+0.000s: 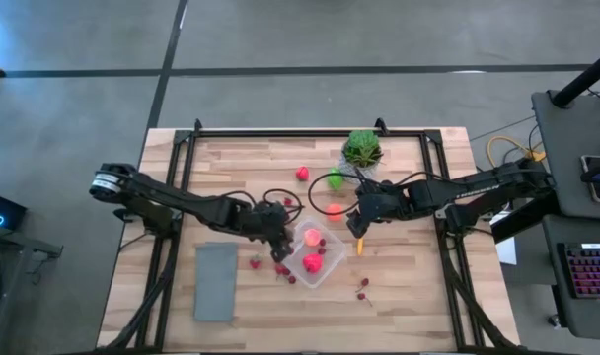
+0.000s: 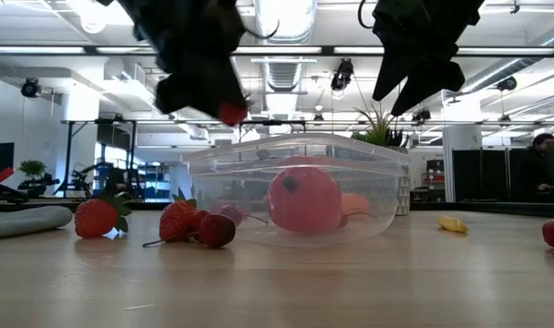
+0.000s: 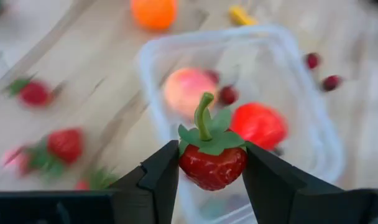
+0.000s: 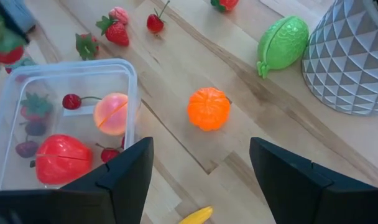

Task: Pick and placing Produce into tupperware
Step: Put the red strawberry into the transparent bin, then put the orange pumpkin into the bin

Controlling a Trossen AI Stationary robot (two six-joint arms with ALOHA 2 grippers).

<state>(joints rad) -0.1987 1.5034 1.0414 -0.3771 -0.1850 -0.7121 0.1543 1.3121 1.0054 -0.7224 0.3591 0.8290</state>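
Produce is spread over the middle of the wooden desk [image 1: 399,296], and part of it already lies in the clear, roughly square plastic tupperware box [image 1: 332,266] with rounded corners, which stands near the desk's centre. Inside the box a large red round piece [image 4: 63,158], a pink peach-like piece [image 4: 111,114] and a few small dark red cherries [image 4: 71,101] are seen.

A small red strawberry with a green leafy cap and stem [image 3: 212,163] is held between the fingers of the left gripper [image 3: 212,167]; it is pinched at its sides, clear of the desk, just above the box's rim on the side facing the left edge of the desk. In the low view it shows as a red spot under the dark gripper, above the box wall.

The right gripper [image 4: 201,171] hangs with its fingers wide apart and with nothing between them, above the desk just beside the box on the side toward the right edge. An orange round fruit [image 4: 208,109] lies on the bare wood beyond it, and a bright green ribbed piece [image 4: 282,45] lies next to a white faceted pot with a spiky green plant [image 1: 362,148] near the far edge. A small yellow piece [image 1: 359,245] lies just beside the box.

More strawberries [image 2: 97,218] are scattered on the wood beside the box, toward a flat grey rectangle [image 1: 216,281] that lies near the front left corner.
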